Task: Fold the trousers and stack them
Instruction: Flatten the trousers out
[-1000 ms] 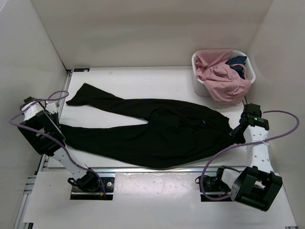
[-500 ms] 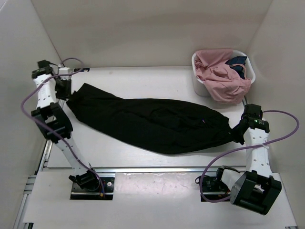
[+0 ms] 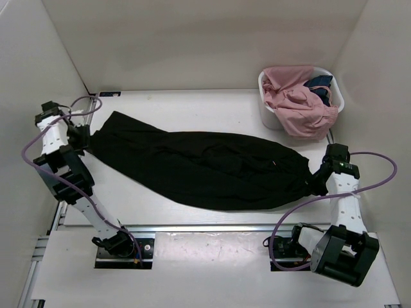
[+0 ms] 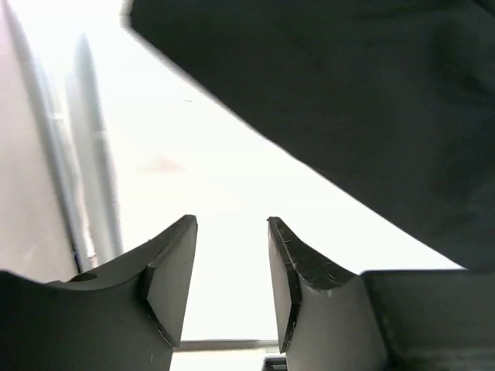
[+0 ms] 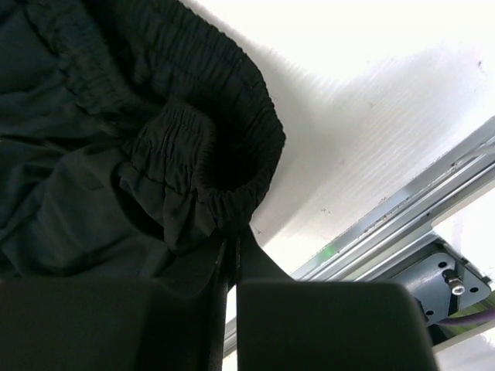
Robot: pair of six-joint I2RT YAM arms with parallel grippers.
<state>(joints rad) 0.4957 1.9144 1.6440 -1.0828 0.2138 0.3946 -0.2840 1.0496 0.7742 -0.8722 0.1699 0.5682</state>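
The black trousers (image 3: 212, 168) lie across the table with one leg laid over the other, leg ends at the far left and waistband at the right. My left gripper (image 3: 85, 137) sits just left of the leg ends. In the left wrist view it (image 4: 230, 226) is open over bare white table, and the trousers' edge (image 4: 348, 100) lies apart from it, above and to the right. My right gripper (image 3: 318, 182) is at the waist end. In the right wrist view it (image 5: 232, 241) is shut on the gathered elastic waistband (image 5: 224, 162).
A white basket (image 3: 268, 114) at the back right holds a pink garment (image 3: 297, 104) and a small dark blue garment (image 3: 319, 83). White walls enclose the table on three sides. A metal rail (image 3: 212, 229) runs along the near edge.
My left gripper carried the near leg end up onto the far leg, opened and let go, then drew back slightly to the left. The right gripper stayed shut on the waistband.
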